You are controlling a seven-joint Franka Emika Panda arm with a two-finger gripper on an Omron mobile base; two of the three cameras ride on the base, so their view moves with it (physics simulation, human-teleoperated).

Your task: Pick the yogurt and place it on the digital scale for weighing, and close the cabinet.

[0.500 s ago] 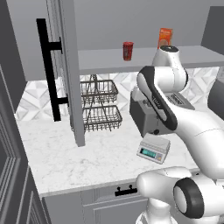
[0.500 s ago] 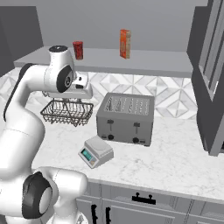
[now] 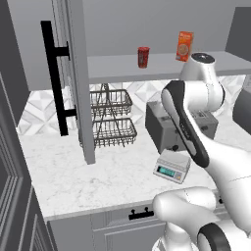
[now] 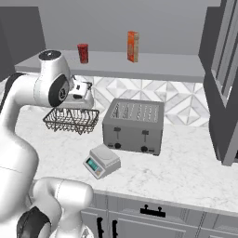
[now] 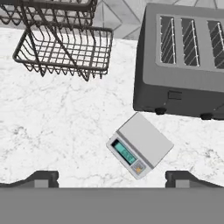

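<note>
The yogurt (image 3: 143, 57) (image 4: 83, 53), a small red cup, stands on the open cabinet's shelf (image 3: 117, 68) (image 4: 158, 69). The digital scale (image 3: 171, 165) (image 4: 102, 161) (image 5: 140, 143) sits on the marble counter in front of the toaster, with nothing on its plate. My gripper (image 5: 112, 179) hangs open and empty high above the counter, looking down on the scale; its hand (image 4: 80, 95) is below the shelf, over the wire basket. Both cabinet doors (image 3: 73, 88) (image 4: 225, 88) stand open, the left one with a long black handle (image 3: 54, 78).
A dark-grey four-slot toaster (image 3: 164, 128) (image 4: 134, 124) (image 5: 183, 61) stands behind the scale. A two-tier wire basket (image 3: 112, 117) (image 4: 72, 120) (image 5: 61, 48) sits to its left. An orange box (image 3: 184, 46) (image 4: 133, 46) stands on the shelf right of the yogurt. Drawers run below the counter edge.
The arm has drawn back slightly toward the base, with the hand still over the basket. The gripper stays open and nothing else has moved.
</note>
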